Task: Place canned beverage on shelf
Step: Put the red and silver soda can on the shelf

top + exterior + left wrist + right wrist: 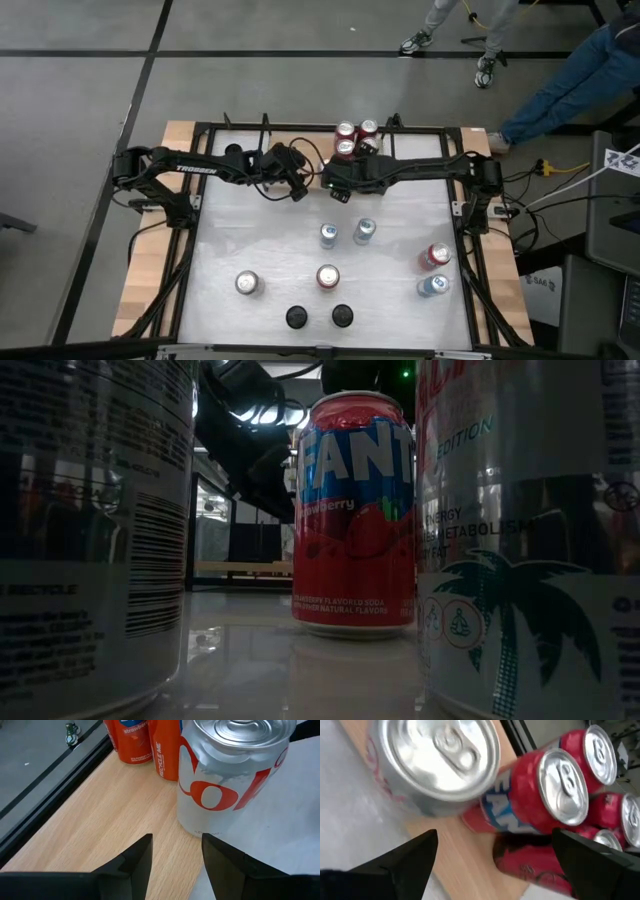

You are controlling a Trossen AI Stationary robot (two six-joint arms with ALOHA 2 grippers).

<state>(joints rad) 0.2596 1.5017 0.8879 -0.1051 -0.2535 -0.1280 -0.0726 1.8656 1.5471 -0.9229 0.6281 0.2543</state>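
The right end effector (492, 862) is hanging released, fingers wide, at the upper middle of the high view, just beside a silver can (437, 762) standing next to red cans (545, 797) on the shelf (465, 865). It should be backing away straight, I reckon, without nudging them. The left end effector (176, 862) is sitting partly open nearby over the counter (400, 215).

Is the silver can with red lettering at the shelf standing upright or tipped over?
Upright. The silver can with red lettering stands on its base at the light-wood shelf board's edge, its lid and pull tab facing up.
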